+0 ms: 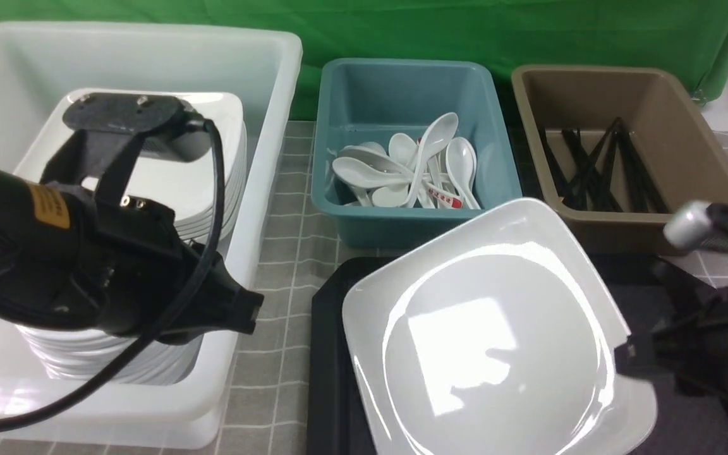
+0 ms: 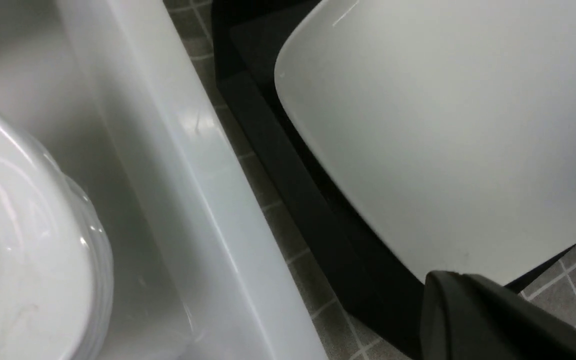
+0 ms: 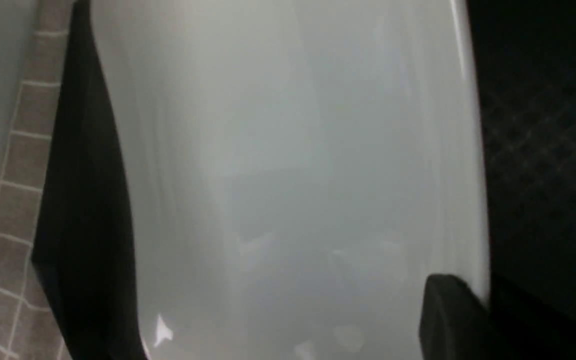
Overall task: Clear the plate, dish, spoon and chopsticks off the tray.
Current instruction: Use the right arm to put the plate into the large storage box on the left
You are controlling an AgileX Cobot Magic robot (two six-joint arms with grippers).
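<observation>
One large glossy white rectangular plate (image 1: 497, 341) is pinched at its right rim by the right gripper (image 1: 624, 357) over the black plastic tray (image 1: 326, 379); left gripper (image 1: 247, 313) is closed, empty.

Plate (image 1: 497, 341) over tray (image 1: 329, 354); stacked-dish tub (image 1: 149, 38) left; spoon tub (image 1: 402, 82), chopstick tub (image 1: 591, 95) behind tray.

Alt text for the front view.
The right pincer grips a large white plate by its rim over a black tray. At left: stacked dishes in a white tub; behind: spoons in a teal tub, chopsticks in a brown tub.
</observation>
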